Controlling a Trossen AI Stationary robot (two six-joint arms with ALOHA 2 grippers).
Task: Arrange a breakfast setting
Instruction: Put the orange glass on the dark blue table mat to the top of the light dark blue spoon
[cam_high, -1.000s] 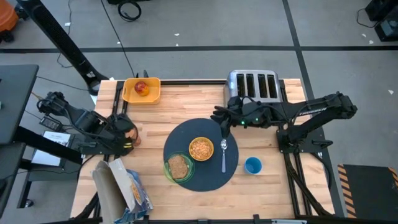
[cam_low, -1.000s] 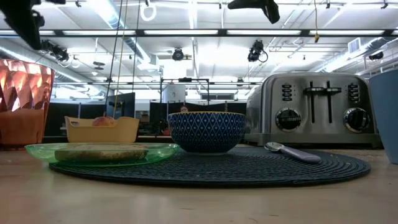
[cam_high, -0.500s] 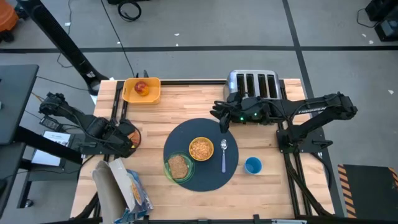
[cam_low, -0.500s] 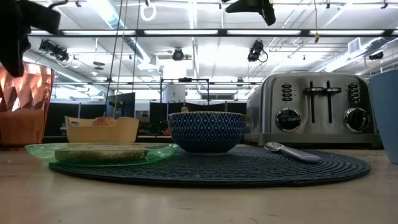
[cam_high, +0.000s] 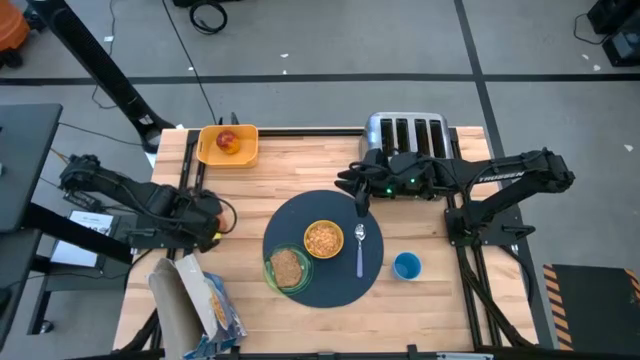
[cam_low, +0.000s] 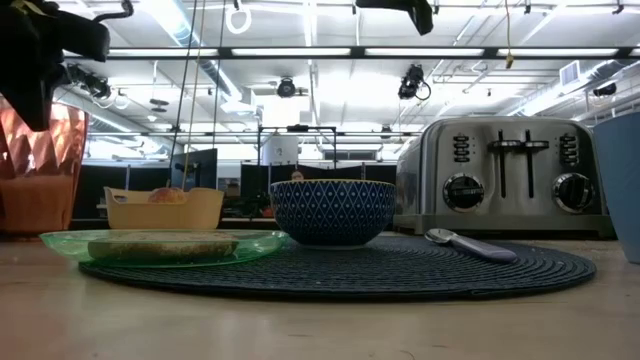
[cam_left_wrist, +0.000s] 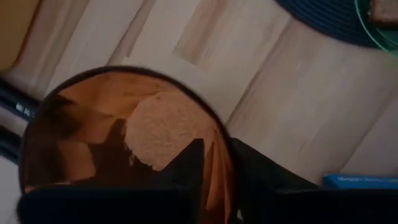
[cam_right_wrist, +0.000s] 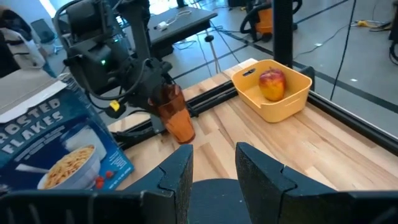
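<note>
The orange tumbler (cam_right_wrist: 175, 118) stands on the wood table near its left edge, and it also shows in the low view (cam_low: 38, 170). My left gripper (cam_high: 207, 215) is over it, shut on its rim. My right gripper (cam_high: 360, 195) hovers open and empty above the far edge of the round dark mat (cam_high: 300, 215). On the mat are the small bowl (cam_high: 323, 239), yellow inside, the green plate with toast (cam_high: 288, 268) and the spoon (cam_high: 360, 250). The blue cup (cam_high: 406, 265) stands right of the mat. The red apple (cam_high: 227, 142) lies in the yellow tray. My left gripper holds the tumbler by its rim (cam_left_wrist: 217, 143). One finger (cam_left_wrist: 189, 165) is inside the tumbler and the other (cam_left_wrist: 261, 177) is outside the wall. The fingers come from above, pointing down. The tumbler's base (cam_right_wrist: 184, 135) is on the table.
The silver toaster (cam_high: 408, 138) stands at the far right, just behind my right gripper. The yellow tray (cam_high: 245, 150) is at the far left. A cereal box (cam_high: 195, 300) stands at the near left corner, close to my left arm. Bare wood lies between tumbler and mat.
My left gripper has come down over the orange tumbler, so that it now covers the tumbler in the high view and stands over its rim. The tumbler has stayed in its place on the table.
</note>
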